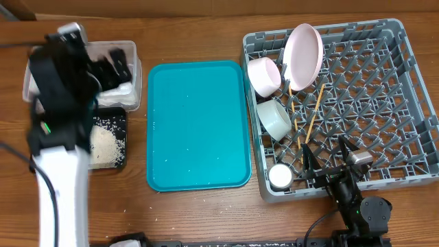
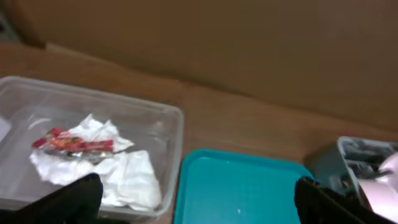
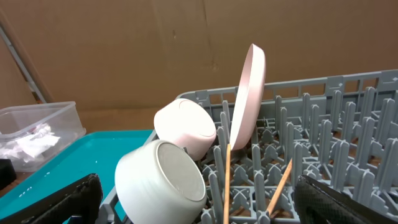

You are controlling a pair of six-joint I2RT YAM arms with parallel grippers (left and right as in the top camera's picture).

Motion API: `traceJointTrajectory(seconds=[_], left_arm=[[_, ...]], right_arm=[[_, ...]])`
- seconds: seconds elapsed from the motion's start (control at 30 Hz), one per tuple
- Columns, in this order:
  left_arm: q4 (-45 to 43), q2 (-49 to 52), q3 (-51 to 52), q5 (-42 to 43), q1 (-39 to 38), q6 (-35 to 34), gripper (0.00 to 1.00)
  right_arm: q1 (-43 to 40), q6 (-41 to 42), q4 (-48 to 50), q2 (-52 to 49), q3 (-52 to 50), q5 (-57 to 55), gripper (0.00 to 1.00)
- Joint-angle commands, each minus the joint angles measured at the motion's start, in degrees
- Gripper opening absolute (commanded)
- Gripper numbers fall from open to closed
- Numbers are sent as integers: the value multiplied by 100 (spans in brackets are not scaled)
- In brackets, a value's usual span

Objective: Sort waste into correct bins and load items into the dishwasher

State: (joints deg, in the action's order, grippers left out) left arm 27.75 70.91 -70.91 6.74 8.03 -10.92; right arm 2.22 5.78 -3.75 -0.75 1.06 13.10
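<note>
The grey dish rack (image 1: pixel 384 103) holds the pink plate (image 1: pixel 304 46) on edge, a pink bowl (image 1: pixel 264 75), a whitish bowl (image 1: pixel 276 118), a white cup (image 1: pixel 280 176) and two chopsticks (image 1: pixel 315 113). My right gripper (image 1: pixel 326 159) is open and empty at the rack's front edge; its wrist view shows the plate (image 3: pixel 249 99), both bowls (image 3: pixel 158 180) and the chopsticks (image 3: pixel 226 180). My left gripper (image 2: pixel 199 205) is open and empty above the clear tub (image 2: pixel 174 124), which holds crumpled wrappers (image 2: pixel 93 155). The black tray (image 1: pixel 110 144) holds rice.
The teal tray (image 1: pixel 199 123) lies between the bins and the rack, with a few white specks on it. My left arm (image 1: pixel 58 137) covers part of the clear tub (image 1: pixel 130 75) and the black tray. A cardboard wall stands behind the table.
</note>
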Motion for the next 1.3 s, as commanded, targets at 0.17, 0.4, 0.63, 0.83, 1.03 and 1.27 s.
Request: traceJointTrajectory(seconds=[0.17,0.4,0.63,0.83,1.03,1.27], left_arm=[[-2516,-2540,4052,273,-323,369,100],[-3418,-4695,6216,275,-319,516,100],[-3416,-5866,7060,271,-319,715,100],[-2653,-6393,7066,160,-319,844,100],[-2413,-7095,7064,181,-319,815,100],[-2413,-7066,7064,179,-319,815,100]], right_arm=[[-37,15,28,59,-59,-37,100],[-37,15,28,59,-59,-37,100],[-37,15,28,59,-59,-37,100],[-37,15,28,59,-59,-37,100],[-37,15,28,59,-59,-37,100],[-37,15,28,59,-59,-37,100]])
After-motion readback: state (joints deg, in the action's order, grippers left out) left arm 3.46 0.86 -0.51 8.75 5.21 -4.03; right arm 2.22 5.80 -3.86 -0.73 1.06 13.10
